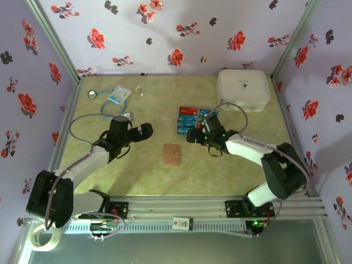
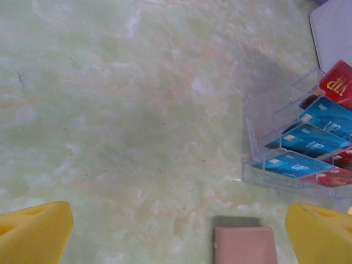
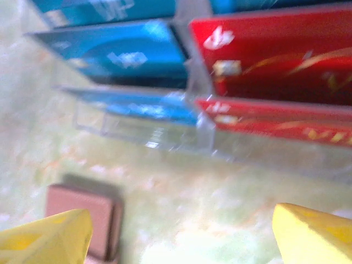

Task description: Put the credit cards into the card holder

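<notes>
Here, card holder (image 3: 77, 212) beside right end effector (image 3: 179, 234), credit cards (image 3: 264, 60) just beyond

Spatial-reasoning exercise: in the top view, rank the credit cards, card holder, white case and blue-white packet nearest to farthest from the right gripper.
1. credit cards, just beyond the right gripper
2. card holder, near left
3. white case, far right corner
4. blue-white packet, far left
</notes>
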You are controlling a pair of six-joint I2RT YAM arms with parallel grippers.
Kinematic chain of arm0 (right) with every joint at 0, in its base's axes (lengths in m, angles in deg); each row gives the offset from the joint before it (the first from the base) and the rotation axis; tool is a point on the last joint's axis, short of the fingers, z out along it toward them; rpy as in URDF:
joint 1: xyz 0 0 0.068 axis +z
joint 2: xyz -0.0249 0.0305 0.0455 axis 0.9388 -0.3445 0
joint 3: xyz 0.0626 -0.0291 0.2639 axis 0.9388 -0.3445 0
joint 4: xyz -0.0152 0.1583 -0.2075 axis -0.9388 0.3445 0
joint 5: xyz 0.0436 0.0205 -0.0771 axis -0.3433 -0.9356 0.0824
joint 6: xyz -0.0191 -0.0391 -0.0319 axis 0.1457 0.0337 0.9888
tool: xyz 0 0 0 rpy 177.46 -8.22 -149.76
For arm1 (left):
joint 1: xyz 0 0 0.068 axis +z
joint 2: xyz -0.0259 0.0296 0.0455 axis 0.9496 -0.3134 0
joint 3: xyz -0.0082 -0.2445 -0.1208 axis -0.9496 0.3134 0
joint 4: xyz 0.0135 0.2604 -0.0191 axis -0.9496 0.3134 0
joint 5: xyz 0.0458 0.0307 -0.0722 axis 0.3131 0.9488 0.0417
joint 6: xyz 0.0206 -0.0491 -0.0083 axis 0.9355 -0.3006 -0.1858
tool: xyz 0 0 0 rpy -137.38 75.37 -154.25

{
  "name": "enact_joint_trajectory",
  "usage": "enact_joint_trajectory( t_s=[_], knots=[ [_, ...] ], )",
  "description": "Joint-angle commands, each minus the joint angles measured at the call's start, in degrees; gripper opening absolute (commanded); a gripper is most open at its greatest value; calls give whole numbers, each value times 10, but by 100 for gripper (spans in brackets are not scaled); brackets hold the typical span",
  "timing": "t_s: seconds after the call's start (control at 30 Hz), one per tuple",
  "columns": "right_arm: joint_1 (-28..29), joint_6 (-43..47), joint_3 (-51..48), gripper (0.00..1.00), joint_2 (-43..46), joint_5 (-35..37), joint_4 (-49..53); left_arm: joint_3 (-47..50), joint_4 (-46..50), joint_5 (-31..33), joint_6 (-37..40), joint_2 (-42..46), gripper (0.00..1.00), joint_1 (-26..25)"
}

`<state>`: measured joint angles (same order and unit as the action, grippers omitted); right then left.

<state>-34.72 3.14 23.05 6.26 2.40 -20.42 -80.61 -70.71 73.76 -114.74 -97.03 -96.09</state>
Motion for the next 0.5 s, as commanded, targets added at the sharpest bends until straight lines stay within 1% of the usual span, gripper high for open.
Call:
enact_joint_trajectory(
  t_s=[0.0, 0.07, 0.13, 0.2, 0.23, 0.3, 0.37, 0.47],
  knots=[
    [23, -49, -36, 86, 51, -14, -4, 18, 1, -44, -22, 9, 100, 3],
    [41, -71, -53, 87, 73, 7, -12, 28, -15, -58, -38, 8, 100, -1],
    [62, -90, -58, 92, 86, 41, -2, 34, -29, -66, -50, 4, 100, -10],
    [76, -101, -63, 92, 88, 38, -9, 38, -41, -67, -57, -2, 100, -22],
    [80, -110, -71, 91, 88, 32, -22, 39, -46, -67, -61, -7, 100, -31],
    [81, -131, -97, 88, 84, 0, -81, 39, -59, -67, -71, -16, 100, -45],
    [81, -158, -117, 83, 73, -32, -137, 40, -79, -67, -85, -28, 100, -60],
    [90, -193, -129, 74, 46, -62, -192, 41, -109, -67, -107, -48, 100, -81]
  ],
)
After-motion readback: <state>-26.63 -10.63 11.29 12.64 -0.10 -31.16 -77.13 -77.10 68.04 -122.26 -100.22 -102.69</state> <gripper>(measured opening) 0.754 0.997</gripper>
